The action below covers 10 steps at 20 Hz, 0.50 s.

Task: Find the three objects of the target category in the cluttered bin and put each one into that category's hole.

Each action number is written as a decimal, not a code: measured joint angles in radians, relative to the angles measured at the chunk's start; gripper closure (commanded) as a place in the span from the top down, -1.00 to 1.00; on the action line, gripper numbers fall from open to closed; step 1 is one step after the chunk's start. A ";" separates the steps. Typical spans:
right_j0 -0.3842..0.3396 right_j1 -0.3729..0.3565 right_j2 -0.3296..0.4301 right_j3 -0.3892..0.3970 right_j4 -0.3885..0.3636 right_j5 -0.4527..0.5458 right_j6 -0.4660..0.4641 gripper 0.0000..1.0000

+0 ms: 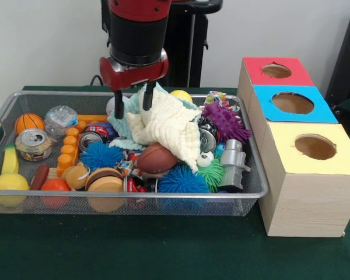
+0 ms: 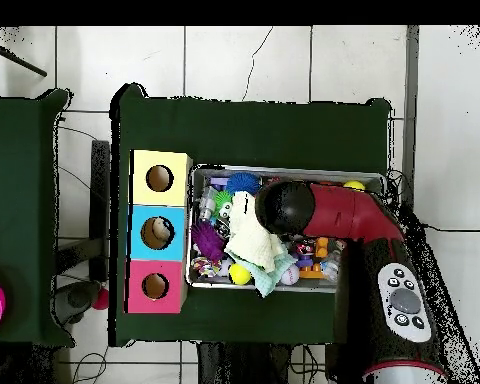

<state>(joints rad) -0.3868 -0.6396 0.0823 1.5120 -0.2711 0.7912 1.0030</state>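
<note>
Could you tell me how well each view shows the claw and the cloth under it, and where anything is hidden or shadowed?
Front view: evenly lit, soft shadow under the bin; the claw shows clearly, open, its tips at the cream cloth. Overhead view: the arm hides the claw and part of the bin; the cloth is only partly visible.

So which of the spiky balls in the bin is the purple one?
The purple spiky ball lies at the bin's end nearest the wooden box. The two blue ones and the green one lie toward the front.
</note>
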 measured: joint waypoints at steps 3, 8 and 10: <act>0.005 -0.002 -0.004 -0.037 -0.036 0.014 0.000 1.00; 0.003 0.001 -0.011 -0.093 -0.107 0.020 0.000 1.00; -0.001 0.007 -0.015 -0.119 -0.142 0.020 0.000 1.00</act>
<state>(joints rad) -0.3875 -0.6324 0.0670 1.3927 -0.4129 0.8117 1.0030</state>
